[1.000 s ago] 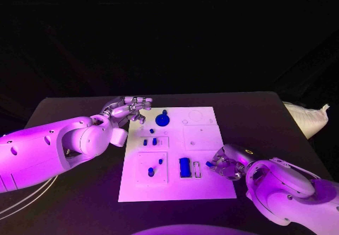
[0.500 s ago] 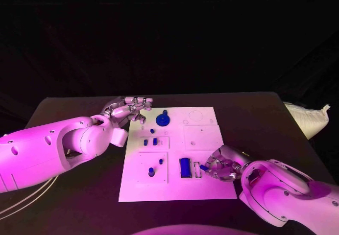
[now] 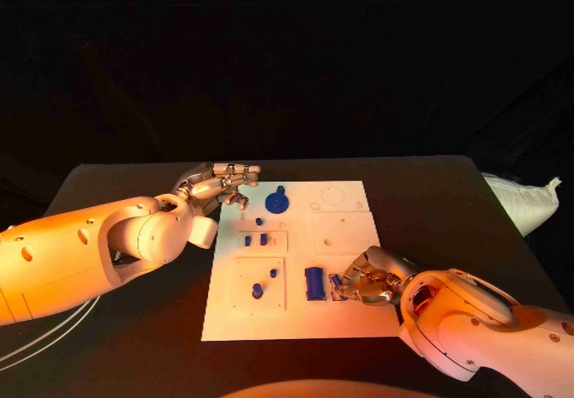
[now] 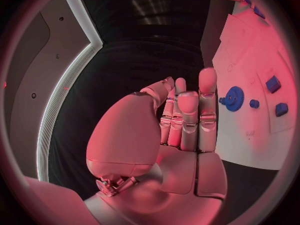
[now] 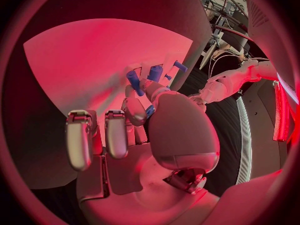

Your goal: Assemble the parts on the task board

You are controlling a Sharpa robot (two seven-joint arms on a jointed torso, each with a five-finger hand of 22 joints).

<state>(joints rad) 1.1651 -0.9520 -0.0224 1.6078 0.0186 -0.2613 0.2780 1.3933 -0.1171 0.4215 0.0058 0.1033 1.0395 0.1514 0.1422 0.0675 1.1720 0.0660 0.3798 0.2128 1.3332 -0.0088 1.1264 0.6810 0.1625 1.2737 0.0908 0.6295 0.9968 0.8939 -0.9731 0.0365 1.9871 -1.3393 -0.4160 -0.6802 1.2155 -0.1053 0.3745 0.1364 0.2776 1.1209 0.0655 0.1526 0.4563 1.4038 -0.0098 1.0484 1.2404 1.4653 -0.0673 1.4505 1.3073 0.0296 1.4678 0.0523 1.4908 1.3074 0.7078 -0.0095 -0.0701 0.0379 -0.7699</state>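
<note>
The task board [image 3: 347, 319] lies flat in the middle of the black table [image 3: 454, 191], its long axis running from your near side to the far side.

Start at your left. The left hand [image 3: 221, 184] hangs just off the board's far left corner. In the left wrist view its fingers [image 4: 207, 97] stand straight and close together with the thumb folded in beside them, and you can see it holds nothing.

On the board's left column you have, from far to near, a round blue gear [image 3: 276, 201] with a short stem pointing to the far side, then a small raised panel with two short blue pegs [image 3: 255, 240] side by side, then a larger panel [image 3: 240, 286] carrying a small blue piece and, nearer, an oval blue piece [image 3: 256, 290].

At the middle of the near half a long blue block [image 3: 314, 283] sits with its long axis pointing near to far, parallel to the board's long edges. Just right of it is a narrow slot, and you see a small blue part [image 3: 338, 292] there at the right hand's fingertips.

The right hand [image 3: 371, 278] rests over the board's near right quarter, fingers curled in toward that slot. The right wrist view shows a small blue piece against the thumb, but you cannot tell whether it is truly pinched or only touched.
</note>
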